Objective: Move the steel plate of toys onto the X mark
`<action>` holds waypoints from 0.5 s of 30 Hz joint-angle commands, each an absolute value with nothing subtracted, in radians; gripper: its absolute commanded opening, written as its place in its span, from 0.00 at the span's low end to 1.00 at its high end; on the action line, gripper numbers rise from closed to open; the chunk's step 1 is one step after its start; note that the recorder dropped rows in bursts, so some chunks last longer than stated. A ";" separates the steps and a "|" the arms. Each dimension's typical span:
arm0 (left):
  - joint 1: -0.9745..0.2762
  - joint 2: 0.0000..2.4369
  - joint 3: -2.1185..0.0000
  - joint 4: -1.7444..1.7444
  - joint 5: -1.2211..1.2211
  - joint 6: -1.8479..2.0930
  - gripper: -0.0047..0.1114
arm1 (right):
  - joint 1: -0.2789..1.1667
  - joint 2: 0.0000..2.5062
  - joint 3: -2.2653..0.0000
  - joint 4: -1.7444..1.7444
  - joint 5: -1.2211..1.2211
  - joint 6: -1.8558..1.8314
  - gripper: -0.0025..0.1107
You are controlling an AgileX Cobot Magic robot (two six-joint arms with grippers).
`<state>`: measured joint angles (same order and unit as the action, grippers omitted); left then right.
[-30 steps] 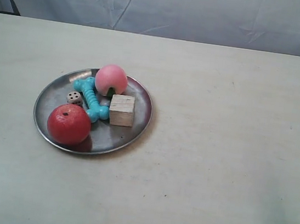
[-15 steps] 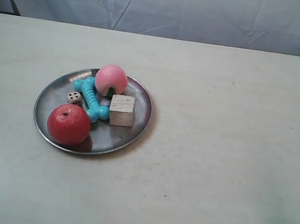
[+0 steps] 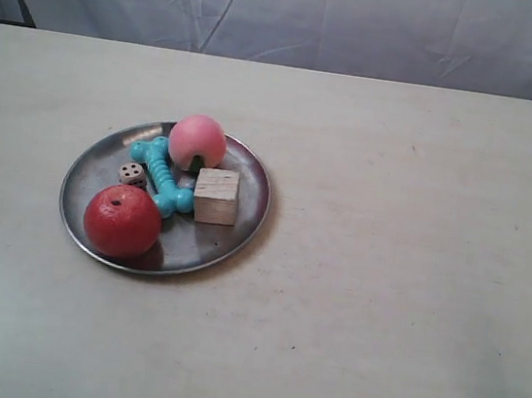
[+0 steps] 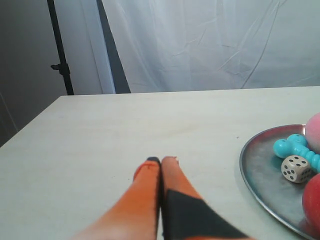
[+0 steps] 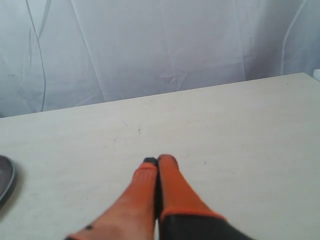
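Five toys (image 3: 153, 160) lie loose on the plate (image 3: 216, 244), left of centre on the table (image 3: 419, 229) in the exterior view: round apple (image 3: 123, 220) and peach (image 3: 197, 142), knobbed turquoise bone (image 3: 165, 184), wooden cube (image 3: 216, 196), dotted die (image 3: 133, 174). With slick shiny metal and a low rim, a tilt or jerk could roll the fruit off. The left gripper (image 4: 161, 161) and right gripper (image 5: 157, 161) are each pressed together, empty, clear of the plate. I cannot find the X mark.

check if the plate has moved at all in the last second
No. The plate sits at the same spot on the table, just as far from its back edge, and the toys lie unchanged.
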<state>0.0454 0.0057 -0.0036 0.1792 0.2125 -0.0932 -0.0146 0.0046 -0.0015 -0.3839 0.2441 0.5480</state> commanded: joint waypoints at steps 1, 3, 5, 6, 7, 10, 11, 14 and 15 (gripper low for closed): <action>0.048 0.000 0.000 0.176 0.207 -0.094 0.04 | -0.020 0.000 0.000 -0.378 0.234 0.542 0.01; 0.048 0.000 0.000 0.176 0.207 -0.094 0.04 | -0.020 0.000 0.000 -0.367 0.231 0.542 0.01; 0.048 0.000 0.000 0.176 0.207 -0.094 0.04 | -0.020 0.000 0.000 -0.367 0.229 0.542 0.01; 0.048 0.000 0.000 0.176 0.207 -0.094 0.04 | -0.020 0.000 0.000 -0.367 0.229 0.542 0.01; 0.048 0.000 0.000 0.176 0.207 -0.094 0.04 | -0.020 0.000 0.000 -0.367 0.229 0.542 0.01; 0.048 0.000 0.000 0.176 0.207 -0.094 0.04 | -0.020 0.000 0.000 -0.367 0.229 0.542 0.01; 0.048 0.000 0.000 0.176 0.207 -0.094 0.04 | -0.020 0.000 0.000 -0.367 0.229 0.542 0.01; 0.048 0.000 0.000 0.176 0.207 -0.094 0.04 | -0.020 0.000 0.000 -0.367 0.229 0.542 0.01; 0.048 0.000 0.000 0.176 0.207 -0.094 0.04 | -0.020 0.000 0.000 -0.367 0.229 0.542 0.01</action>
